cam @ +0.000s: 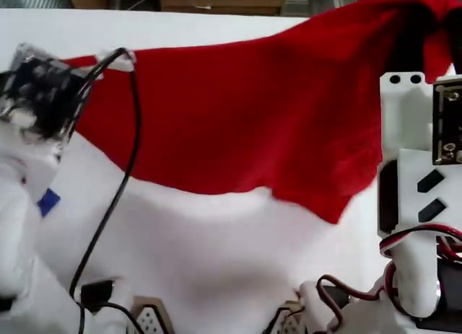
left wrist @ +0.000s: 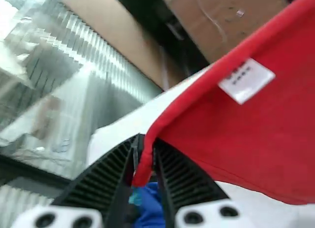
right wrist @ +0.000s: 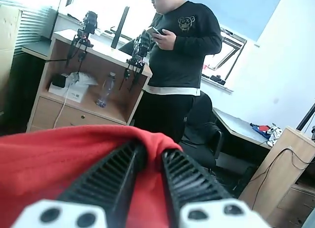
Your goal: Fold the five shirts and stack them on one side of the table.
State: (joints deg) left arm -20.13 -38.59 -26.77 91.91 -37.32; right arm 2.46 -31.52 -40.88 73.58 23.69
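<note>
A red shirt (cam: pixel 245 110) hangs stretched between the two arms above the white table (cam: pixel 216 262), sagging in the middle. My left gripper (left wrist: pixel 145 159) is shut on one corner of the red shirt (left wrist: pixel 246 134), near its white label (left wrist: pixel 246 80); in the high view that arm (cam: pixel 36 96) is at the left. My right gripper (right wrist: pixel 150 159) is shut on the other edge of the red shirt (right wrist: pixel 44 159), whose cloth bunches over the fingers; in the high view that arm (cam: pixel 422 168) stands at the right with the shirt draped over its top.
A black cable (cam: pixel 115 190) runs down from the left arm across the table. A blue object (cam: pixel 48 201) sits by the left arm. Arm bases and wires (cam: pixel 325 305) lie along the near edge. Behind the table are a wooden desk (right wrist: pixel 74 85) and office furniture.
</note>
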